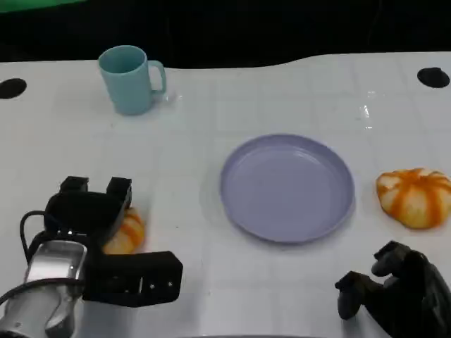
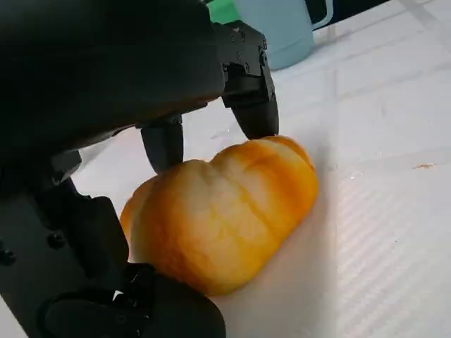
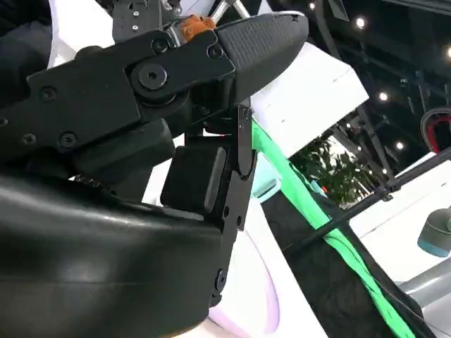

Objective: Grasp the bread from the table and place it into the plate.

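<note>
Left fingers spread over bread, tips touching far side, thumb below; grip not closed. Left hand, bread near table's left front edge. Step: grasp. Next: close fingers, lift, carry right to plate mid-table. Right hand curled, empty, right front corner.

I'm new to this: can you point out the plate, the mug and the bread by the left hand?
plate (image 1: 243, 204), head view, near-left rim.
mug (image 1: 127, 84), head view, outer wall.
bread (image 2: 225, 215), left wrist view, middle of crust.
</note>
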